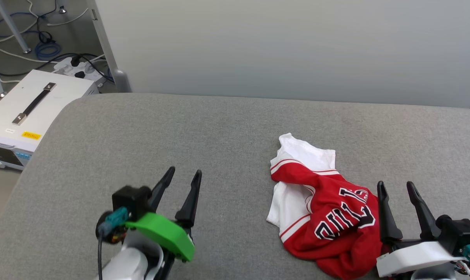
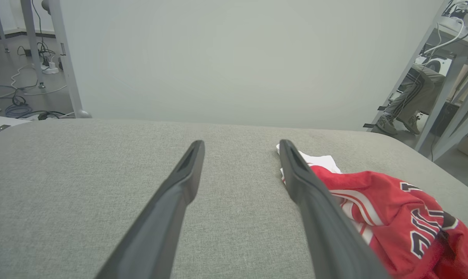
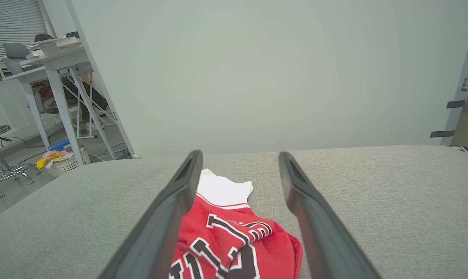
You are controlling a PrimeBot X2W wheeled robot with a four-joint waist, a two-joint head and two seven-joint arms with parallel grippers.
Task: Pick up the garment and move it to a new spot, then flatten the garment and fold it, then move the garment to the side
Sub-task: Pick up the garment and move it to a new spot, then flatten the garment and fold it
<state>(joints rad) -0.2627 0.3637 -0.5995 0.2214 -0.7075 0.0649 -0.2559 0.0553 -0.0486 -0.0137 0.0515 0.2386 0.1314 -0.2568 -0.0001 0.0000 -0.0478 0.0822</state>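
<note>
The garment (image 1: 328,217) lay crumpled on the worktop (image 1: 227,132). The left gripper (image 1: 185,171) stood spread and clear of it; the right gripper (image 1: 395,184) was spread too, perhaps touching it.

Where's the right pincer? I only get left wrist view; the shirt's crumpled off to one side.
Observer: The right pincer stands open at the garment's right edge, gripping nothing.
Operator: My left pincer overlaps the garment here. Touching?
Observer: No. Head view shows bare table between the left pincer and the garment.
</note>
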